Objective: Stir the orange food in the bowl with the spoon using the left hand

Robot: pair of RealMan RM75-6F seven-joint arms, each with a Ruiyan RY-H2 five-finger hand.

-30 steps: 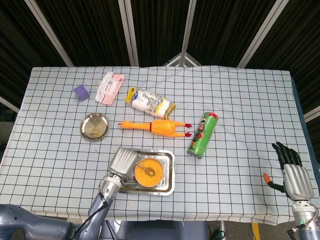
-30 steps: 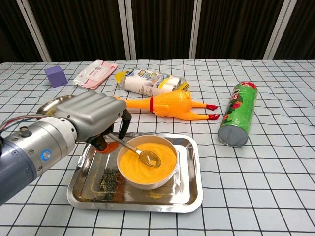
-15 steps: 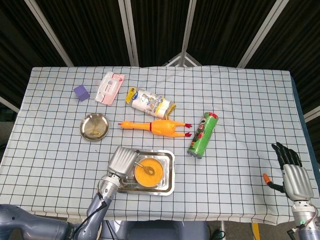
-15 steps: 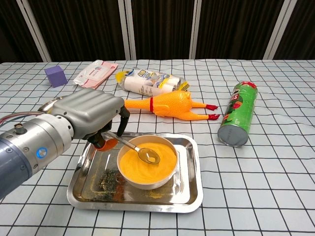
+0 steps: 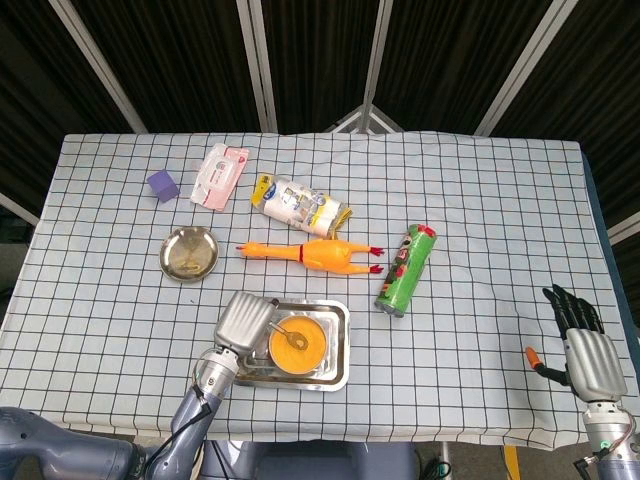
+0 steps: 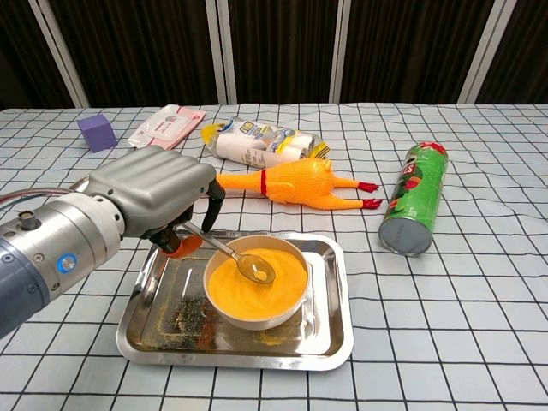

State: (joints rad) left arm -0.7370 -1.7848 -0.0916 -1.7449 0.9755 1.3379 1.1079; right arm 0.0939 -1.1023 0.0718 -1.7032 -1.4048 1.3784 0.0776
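A white bowl (image 6: 257,289) (image 5: 296,343) of orange food stands in a steel tray (image 6: 329,330) (image 5: 340,352) near the table's front edge. A metal spoon (image 6: 244,261) (image 5: 283,327) lies slanted with its scoop on the food, handle running up and left. My left hand (image 6: 152,198) (image 5: 241,322) grips that handle at the tray's left side, fingers curled over it. My right hand (image 5: 581,347) hangs over the table's front right corner, fingers apart and holding nothing; the chest view does not show it.
Behind the tray lie a rubber chicken (image 6: 295,184), a green chips can (image 6: 413,199) on its side, a snack bag (image 6: 257,144), a pink wipes pack (image 6: 165,128), a purple cube (image 6: 97,132) and a small steel dish (image 5: 189,253).
My left hand has shifted up and slightly back, the spoon's scoop barely moving and staying near the middle of the bowl. The right hand has not moved.
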